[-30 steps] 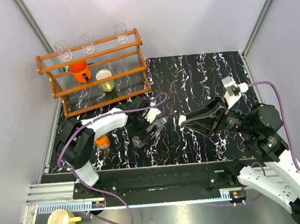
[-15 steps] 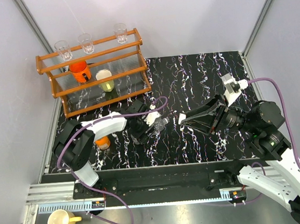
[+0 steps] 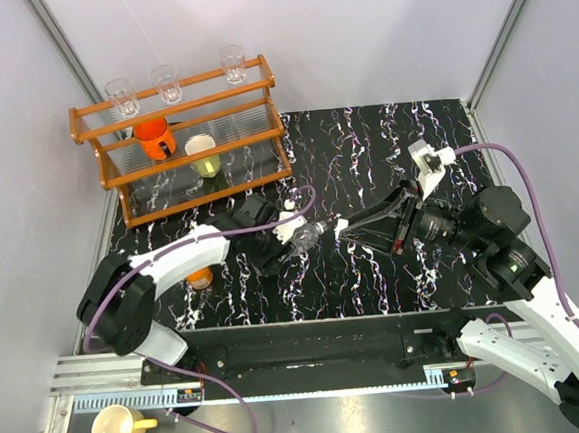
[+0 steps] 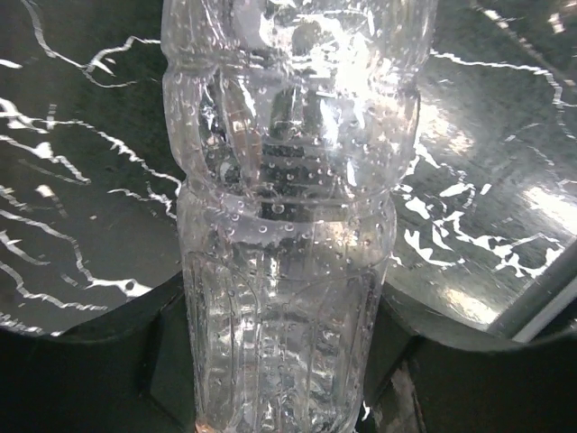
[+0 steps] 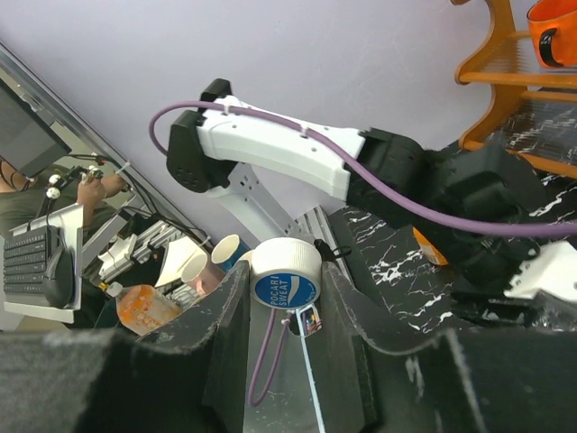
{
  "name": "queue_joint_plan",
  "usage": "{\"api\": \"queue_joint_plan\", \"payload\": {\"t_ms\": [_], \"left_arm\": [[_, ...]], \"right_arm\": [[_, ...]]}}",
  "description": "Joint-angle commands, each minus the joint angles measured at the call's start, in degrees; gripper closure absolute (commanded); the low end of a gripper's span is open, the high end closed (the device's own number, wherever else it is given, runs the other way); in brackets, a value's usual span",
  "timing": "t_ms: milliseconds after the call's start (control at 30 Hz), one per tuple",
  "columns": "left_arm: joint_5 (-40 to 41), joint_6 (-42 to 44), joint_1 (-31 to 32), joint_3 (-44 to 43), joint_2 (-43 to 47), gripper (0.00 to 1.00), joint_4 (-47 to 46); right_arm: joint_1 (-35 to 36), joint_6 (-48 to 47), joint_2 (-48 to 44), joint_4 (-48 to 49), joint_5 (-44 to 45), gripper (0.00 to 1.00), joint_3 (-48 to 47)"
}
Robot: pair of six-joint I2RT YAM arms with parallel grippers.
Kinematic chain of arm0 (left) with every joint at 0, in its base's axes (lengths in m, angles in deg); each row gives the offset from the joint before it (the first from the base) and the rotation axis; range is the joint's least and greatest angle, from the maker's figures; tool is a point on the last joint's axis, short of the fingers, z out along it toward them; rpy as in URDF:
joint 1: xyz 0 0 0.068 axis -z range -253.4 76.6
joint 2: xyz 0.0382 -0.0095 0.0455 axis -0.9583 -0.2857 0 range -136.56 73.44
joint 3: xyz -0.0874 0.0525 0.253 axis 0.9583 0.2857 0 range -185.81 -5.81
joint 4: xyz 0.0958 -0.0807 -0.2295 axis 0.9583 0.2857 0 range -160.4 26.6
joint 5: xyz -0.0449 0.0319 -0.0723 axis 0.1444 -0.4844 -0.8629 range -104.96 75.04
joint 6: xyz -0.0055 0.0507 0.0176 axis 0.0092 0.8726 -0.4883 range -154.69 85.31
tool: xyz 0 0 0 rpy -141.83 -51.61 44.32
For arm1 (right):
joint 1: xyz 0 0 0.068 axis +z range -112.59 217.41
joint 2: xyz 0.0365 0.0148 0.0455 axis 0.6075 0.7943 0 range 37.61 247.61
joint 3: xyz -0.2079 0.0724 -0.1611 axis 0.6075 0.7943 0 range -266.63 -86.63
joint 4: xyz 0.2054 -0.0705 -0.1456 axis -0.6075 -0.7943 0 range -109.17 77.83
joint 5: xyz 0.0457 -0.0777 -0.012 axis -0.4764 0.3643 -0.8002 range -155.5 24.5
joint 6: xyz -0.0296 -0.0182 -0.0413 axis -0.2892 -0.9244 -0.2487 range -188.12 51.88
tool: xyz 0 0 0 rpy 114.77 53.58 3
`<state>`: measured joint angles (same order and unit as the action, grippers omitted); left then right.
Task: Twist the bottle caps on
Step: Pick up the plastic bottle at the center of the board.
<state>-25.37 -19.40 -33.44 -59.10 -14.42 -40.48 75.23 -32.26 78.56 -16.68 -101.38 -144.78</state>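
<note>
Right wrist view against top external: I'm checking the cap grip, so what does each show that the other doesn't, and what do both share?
Only the right wrist view shows the cap close up: white, with a blue printed top, clamped between the fingers of the right gripper. Only top external shows the three glasses on the top rail, and the clear bottle in the left gripper, neck toward the right gripper. Both show the left arm, the wooden rack, the orange mug and the marbled table.
</note>
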Motion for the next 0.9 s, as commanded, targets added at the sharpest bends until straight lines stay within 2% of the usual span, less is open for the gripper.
{"api": "queue_joint_plan", "payload": {"t_ms": [0, 67, 233, 400, 533, 633, 867], "left_arm": [[-1.44, 2.02, 0.20, -2.06, 10.14, 0.69, 0.67], [-1.71, 2.73, 0.29, -4.08, 15.85, 0.69, 4.08], [-3.21, 6.59, 0.20, -16.30, 24.65, 0.71, 17.26], [-4.79, 12.12, 0.20, -20.70, 35.10, 0.72, 27.47], [-5.23, 13.81, 0.20, -22.38, 38.19, 0.72, 31.43], [-4.88, 13.28, 0.29, -20.10, 39.16, 0.75, 31.79], [-3.73, 13.98, 0.38, -18.86, 39.34, 0.76, 31.88]], "right_arm": [[0.23, -0.87, 0.80, 0.21, -1.91, 0.91, 0.05], [0.32, -1.49, 2.20, 0.03, -3.14, 0.90, -0.21], [0.32, -4.21, 6.50, -1.02, -6.83, 0.89, -1.96], [0.15, -6.49, 9.58, -1.11, -10.61, 0.87, -3.63], [-0.56, -8.08, 13.97, -3.21, -17.62, 0.88, -8.11], [-0.65, -10.00, 16.43, -7.34, -21.15, 0.88, -13.03], [-0.73, -22.30, 21.27, -29.01, -19.94, 0.89, -25.06]]}}
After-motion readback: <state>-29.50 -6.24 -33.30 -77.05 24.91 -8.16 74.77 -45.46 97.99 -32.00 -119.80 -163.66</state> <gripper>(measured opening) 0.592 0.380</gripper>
